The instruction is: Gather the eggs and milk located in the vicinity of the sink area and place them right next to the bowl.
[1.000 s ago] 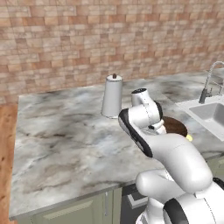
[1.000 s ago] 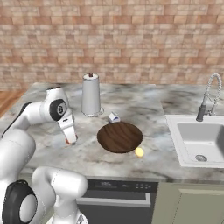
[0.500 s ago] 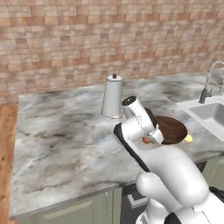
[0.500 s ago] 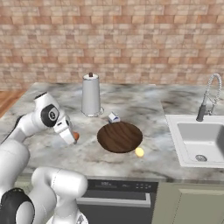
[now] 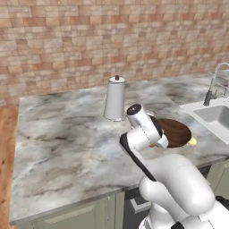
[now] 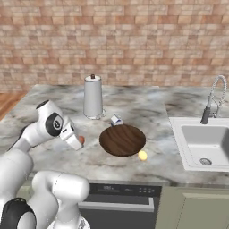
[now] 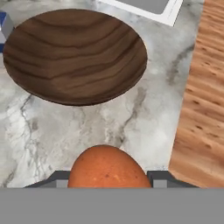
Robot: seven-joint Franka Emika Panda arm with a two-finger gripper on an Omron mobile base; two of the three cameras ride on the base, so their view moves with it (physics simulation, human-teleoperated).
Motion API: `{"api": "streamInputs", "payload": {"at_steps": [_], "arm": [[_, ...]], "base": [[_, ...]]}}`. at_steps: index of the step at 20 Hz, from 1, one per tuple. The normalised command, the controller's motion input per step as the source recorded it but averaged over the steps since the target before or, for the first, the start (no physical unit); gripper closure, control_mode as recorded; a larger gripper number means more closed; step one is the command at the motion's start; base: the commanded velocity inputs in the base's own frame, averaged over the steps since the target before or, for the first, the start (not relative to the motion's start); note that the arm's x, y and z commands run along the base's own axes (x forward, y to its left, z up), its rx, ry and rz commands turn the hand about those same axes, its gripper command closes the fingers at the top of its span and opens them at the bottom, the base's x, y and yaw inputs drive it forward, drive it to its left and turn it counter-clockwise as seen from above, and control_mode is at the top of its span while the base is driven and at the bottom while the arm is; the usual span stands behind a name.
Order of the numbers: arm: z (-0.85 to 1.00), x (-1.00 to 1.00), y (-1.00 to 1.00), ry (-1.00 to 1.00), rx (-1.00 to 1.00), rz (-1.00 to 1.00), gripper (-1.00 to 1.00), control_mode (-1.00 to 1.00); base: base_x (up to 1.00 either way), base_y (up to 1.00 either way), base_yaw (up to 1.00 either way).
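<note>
We are carrying a brown egg (image 7: 107, 168), and the fingers (image 7: 162, 177) are pinching it from both sides, with the egg bulging up between them in the hand view. Over the last second the hand has been swinging down and in. A second ago it was hanging higher over the surface (image 6: 134, 103) with the egg partly showing at the fingertips in the right base view. Now the egg (image 6: 81, 139) is sitting low, near the bowl (image 6: 122, 139) on the side away from the sink (image 6: 176, 134), though not yet right beside it. We cannot tell whether it is touching the marble yet.

The hand view is looking across a strip of bare marble at the bowl (image 7: 74, 54), so we judge that we are closing on the drop spot. What is left for this egg is a short move closer and a gentle release, since a round egg is likely to roll.

The milk carton (image 6: 116, 120) is standing just beside the bowl's far rim, in front of the jug (image 6: 93, 96). A yellow egg (image 6: 142, 155) is lying just beside the near rim. Those two seem already placed.
</note>
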Motion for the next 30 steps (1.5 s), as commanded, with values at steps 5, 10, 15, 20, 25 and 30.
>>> {"api": "streamInputs", "payload": {"at_steps": [5, 10, 15, 20, 25, 30], "arm": [[-0.04, 0.08, 0.0, -0.02, -0.15, -0.01, 1.0, -1.0], [-0.23, 0.0, -0.01, 0.0, -0.14, -0.15, 1.0, -1.0], [-0.09, 0.04, -0.25, 0.0, -0.03, -0.2, 1.0, -1.0], [-0.03, 0.17, -0.29, 0.0, -0.01, -0.15, 1.0, -1.0], [-0.18, 0.06, -0.06, 0.0, -0.04, -0.08, 1.0, -1.0], [-0.09, 0.0, 0.11, 0.0, -0.01, 0.0, 1.0, -1.0]], "base": [[0.0, 0.0, 0.0], [0.0, 0.0, 0.0], [0.0, 0.0, 0.0], [0.0, 0.0, 0.0], [0.0, 0.0, 0.0], [0.0, 0.0, 0.0]]}}
